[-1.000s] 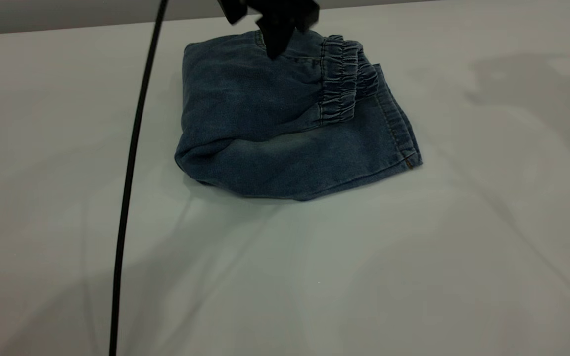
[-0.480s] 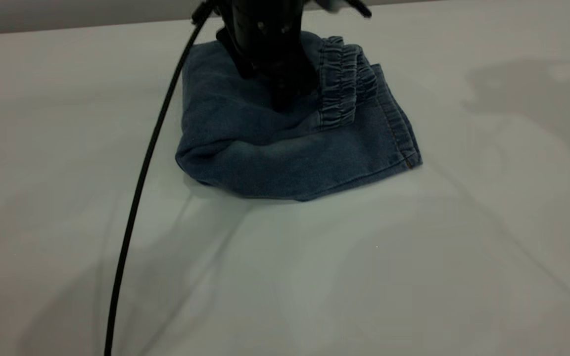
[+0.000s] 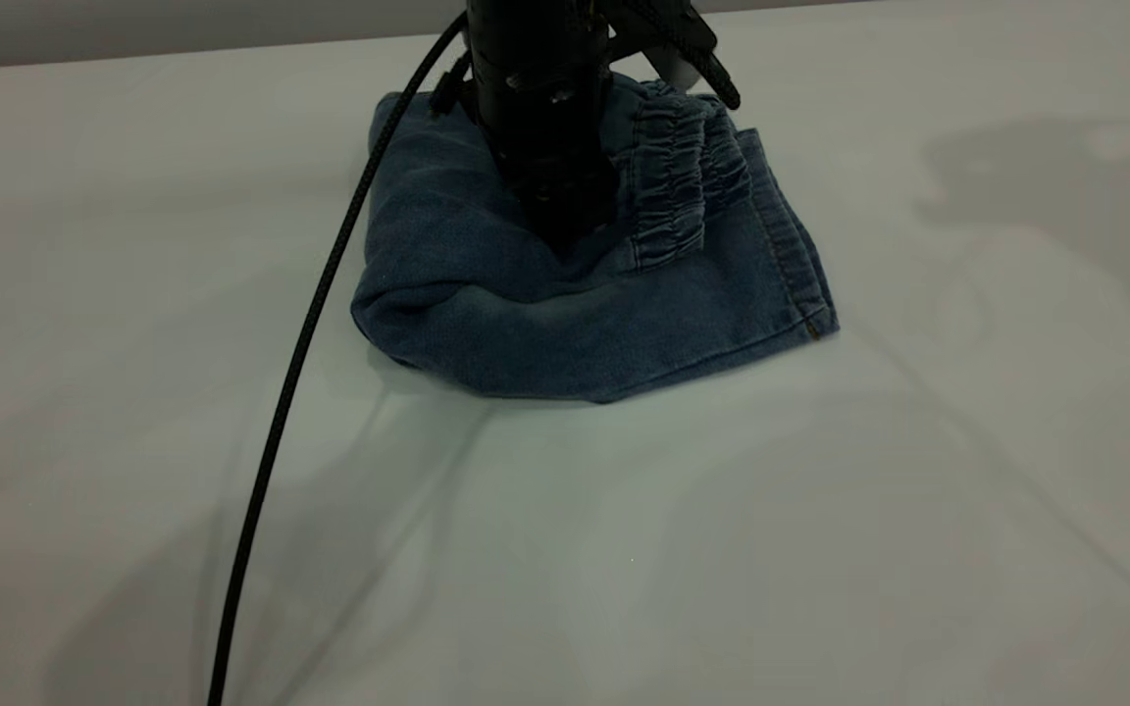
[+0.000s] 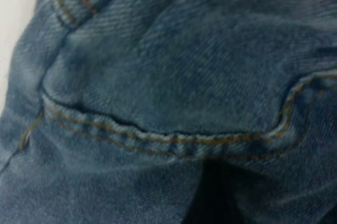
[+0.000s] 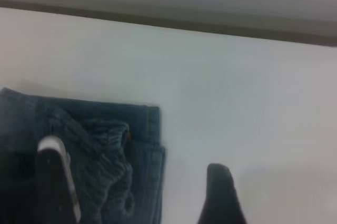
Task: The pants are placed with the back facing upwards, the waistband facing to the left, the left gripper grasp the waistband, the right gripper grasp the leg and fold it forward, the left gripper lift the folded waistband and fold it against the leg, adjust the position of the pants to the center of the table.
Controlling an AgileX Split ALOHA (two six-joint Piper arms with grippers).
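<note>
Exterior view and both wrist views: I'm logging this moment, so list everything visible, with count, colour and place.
Folded blue washed-denim pants: one, blue, far-centre of table; elastic waistband lying on top towards the hems.
Wide white tabletop: one, whitish grey, under everything.
Braided black cable: one, black, curving from the arm to the near edge.
Left gripper: one, black, pressed onto the pants.
Right gripper: one, black, open, above the pants' edge.

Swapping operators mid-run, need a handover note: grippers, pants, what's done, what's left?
Left gripper: down on the folded pants, pressing into the denim.
Right gripper: open, holding nothing, hovering by the waistband end.
Done: both folds look finished; the waistband lies folded on top.
Left: probably slide the pants to the middle of the table; they sit near its far edge.
</note>
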